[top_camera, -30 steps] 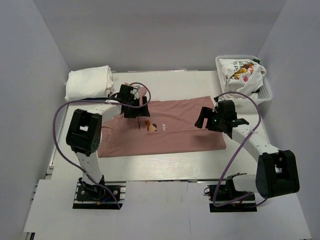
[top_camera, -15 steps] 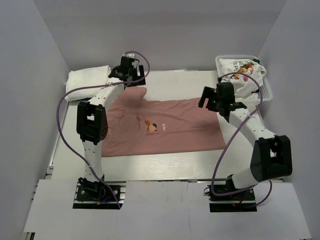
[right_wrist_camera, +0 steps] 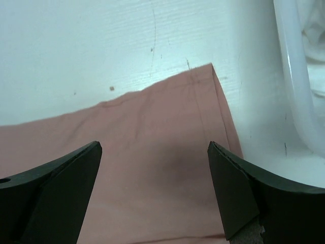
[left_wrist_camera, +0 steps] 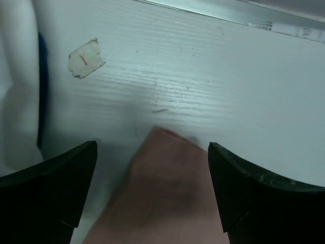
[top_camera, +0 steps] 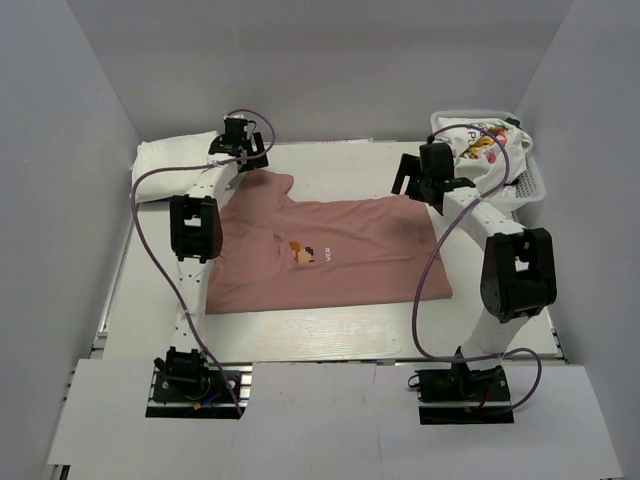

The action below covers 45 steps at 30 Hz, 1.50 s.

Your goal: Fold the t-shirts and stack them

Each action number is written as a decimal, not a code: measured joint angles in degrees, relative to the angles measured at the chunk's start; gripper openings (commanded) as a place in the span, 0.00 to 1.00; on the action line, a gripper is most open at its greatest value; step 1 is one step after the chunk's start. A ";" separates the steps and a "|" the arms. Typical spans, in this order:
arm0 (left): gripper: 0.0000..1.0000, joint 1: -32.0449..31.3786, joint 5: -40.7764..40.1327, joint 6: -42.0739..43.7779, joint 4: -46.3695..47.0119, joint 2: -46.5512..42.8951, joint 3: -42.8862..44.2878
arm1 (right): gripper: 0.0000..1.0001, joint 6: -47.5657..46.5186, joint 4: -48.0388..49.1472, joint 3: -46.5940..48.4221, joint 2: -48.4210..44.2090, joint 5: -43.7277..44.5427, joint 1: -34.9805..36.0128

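White walls box in the pale table (top_camera: 330,325), where I see the pink t-shirt (top_camera: 340,265) spread flat, folded white t-shirts (top_camera: 178,163) at far left and a printed t-shirt (top_camera: 478,148) in the basket (top_camera: 535,188). On the left wrist view, the left gripper (left_wrist_camera: 151,150) is spread wide over the sleeve tip (left_wrist_camera: 167,173). On the right wrist view, the right gripper (right_wrist_camera: 155,147) gapes over the hem corner (right_wrist_camera: 200,89), holding nothing.

Overhead view spans the whole table (top_camera: 350,165); both wrist views look closely down on the pink t-shirt (top_camera: 350,250).

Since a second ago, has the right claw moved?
Yes: the right claw moved across the table toward its far edge, nearer the basket, over a corner of the pink t-shirt.
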 measured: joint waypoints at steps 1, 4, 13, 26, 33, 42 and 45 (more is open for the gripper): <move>1.00 0.11 -0.02 0.35 0.72 1.55 0.90 | 0.91 0.00 0.09 0.87 0.76 0.39 0.02; 0.94 -0.02 -0.98 1.77 2.73 3.02 1.51 | 0.91 0.00 0.15 2.56 2.36 1.55 0.13; 0.33 -0.72 -1.01 5.44 5.73 3.15 -0.35 | 0.91 1.40 -0.11 3.32 3.32 5.57 0.13; 0.00 -1.36 -1.44 7.56 10.99 1.36 -5.16 | 0.91 4.39 -6.08 14.58 17.05 9.25 0.13; 0.00 -1.40 -1.36 8.07 12.50 -0.87 -9.01 | 0.91 6.40 -7.80 23.30 26.40 10.99 0.13; 0.00 -1.16 0.48 8.15 12.33 -4.46 -14.16 | 0.38 7.26 -9.70 27.45 31.26 14.78 0.13; 0.00 -1.16 1.36 8.28 11.72 -5.27 -14.60 | 0.08 7.32 -10.32 27.43 31.26 15.74 0.13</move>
